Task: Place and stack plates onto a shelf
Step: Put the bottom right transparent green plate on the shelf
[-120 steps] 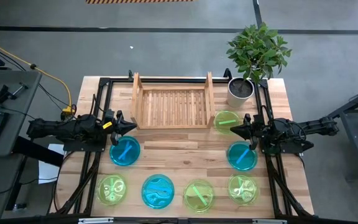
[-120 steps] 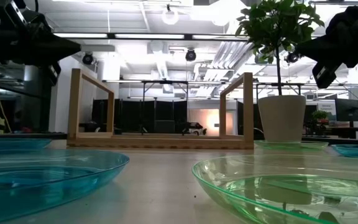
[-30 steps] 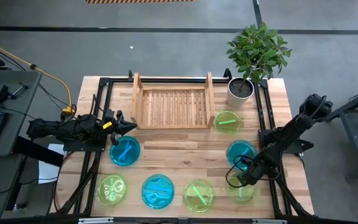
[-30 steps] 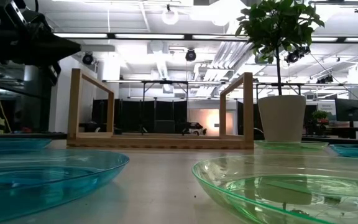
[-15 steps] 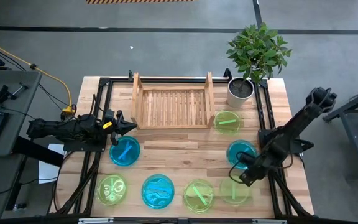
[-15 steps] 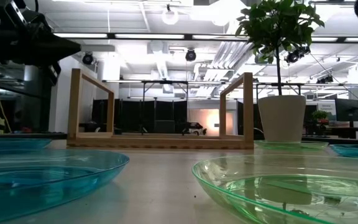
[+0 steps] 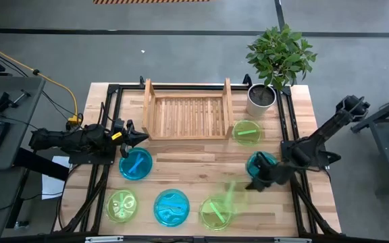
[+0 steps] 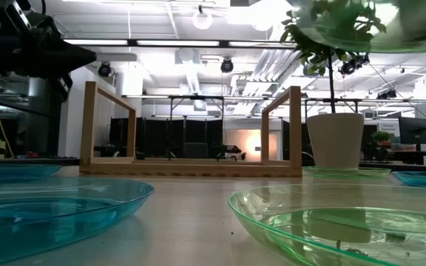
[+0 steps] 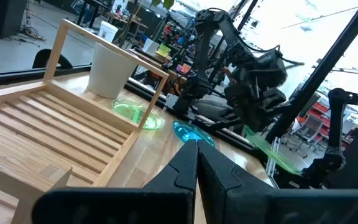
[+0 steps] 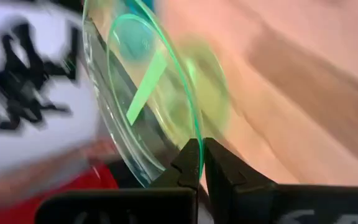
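Observation:
My right gripper (image 7: 252, 185) is over the near right of the table, shut on a lime green plate (image 7: 231, 194) that shows blurred in the air. The same plate (image 8: 361, 26) appears at the top of the low view. Other plates lie flat on the table: green ones (image 7: 246, 131) (image 7: 216, 211) (image 7: 121, 206) and blue ones (image 7: 136, 164) (image 7: 171, 206) (image 7: 258, 162). The wooden shelf (image 7: 188, 111) stands at the far middle with nothing on it. My left gripper (image 7: 142, 138) waits shut at the table's left, beside the shelf. My right gripper pinches the green plate's rim (image 10: 197, 132) between its two fingers, one on each face. The fingers come from the table's right, slanting down. The plate is lifted clear of the table, tilted, and reaches out from the fingers toward the table's left.
A potted plant (image 7: 275, 64) in a white pot stands at the far right corner, next to the shelf. Black frame rails (image 7: 107, 169) run along the table's left and right sides. Bare wood lies between the shelf and the near row of plates.
My right gripper has risen from the near right corner with the green plate and moved toward the table's far and left side, its fingers tipping up from pointing steeply down. The plate has left the table and now hangs tilted in the air.

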Robot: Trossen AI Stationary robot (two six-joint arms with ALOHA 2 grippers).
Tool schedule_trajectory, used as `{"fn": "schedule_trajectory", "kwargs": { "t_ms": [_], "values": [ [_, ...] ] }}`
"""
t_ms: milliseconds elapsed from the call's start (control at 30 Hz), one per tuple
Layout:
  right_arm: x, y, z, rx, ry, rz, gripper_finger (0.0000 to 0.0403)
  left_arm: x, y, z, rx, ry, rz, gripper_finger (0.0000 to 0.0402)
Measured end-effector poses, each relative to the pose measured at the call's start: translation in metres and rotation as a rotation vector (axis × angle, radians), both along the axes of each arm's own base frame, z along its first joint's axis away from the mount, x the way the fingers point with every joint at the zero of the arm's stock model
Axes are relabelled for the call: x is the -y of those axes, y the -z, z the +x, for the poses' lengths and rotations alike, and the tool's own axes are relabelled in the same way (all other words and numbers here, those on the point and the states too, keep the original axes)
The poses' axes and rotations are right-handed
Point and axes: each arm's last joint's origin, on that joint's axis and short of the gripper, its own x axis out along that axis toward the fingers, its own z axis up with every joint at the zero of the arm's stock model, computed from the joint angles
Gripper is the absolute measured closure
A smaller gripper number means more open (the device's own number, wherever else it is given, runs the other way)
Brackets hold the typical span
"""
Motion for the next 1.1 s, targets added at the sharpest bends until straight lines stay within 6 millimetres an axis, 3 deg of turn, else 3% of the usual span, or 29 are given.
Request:
{"fn": "schedule_trajectory", "kwargs": {
  "t_ms": [133, 300, 433, 600, 733, 967, 1100],
  "values": [
    [0.014, -0.01, 0.033, 0.16, 0.134, -0.037, 0.0403, 0.0, 0.0, 0.0, 0.0, 0.0, 0.0, 0.0401],
    [0.043, -0.048, 0.08, 0.289, 0.283, -0.204, 0.0403, 0.0, 0.0, 0.0, 0.0, 0.0, 0.0, 0.0401],
    [0.076, -0.076, 0.109, 0.253, 0.476, -0.396, 0.0403, 0.0, 0.0, 0.0, 0.0, 0.0, 0.0, 0.0401],
    [0.123, -0.096, 0.137, 0.135, 0.629, -0.584, 0.0403, 0.0, 0.0, 0.0, 0.0, 0.0, 0.0, 0.0401],
    [0.158, -0.101, 0.157, -0.051, 0.615, -0.7, 0.0403, 0.0, 0.0, 0.0, 0.0, 0.0, 0.0, 0.0401],
    [0.211, -0.09, 0.192, -0.389, 0.386, -0.759, 0.0403, 0.0, 0.0, 0.0, 0.0, 0.0, 0.0, 0.0401],
    [0.238, -0.084, 0.21, -0.488, 0.291, -0.775, 0.0403, 0.0, 0.0, 0.0, 0.0, 0.0, 0.0, 0.0401]
  ]
}}
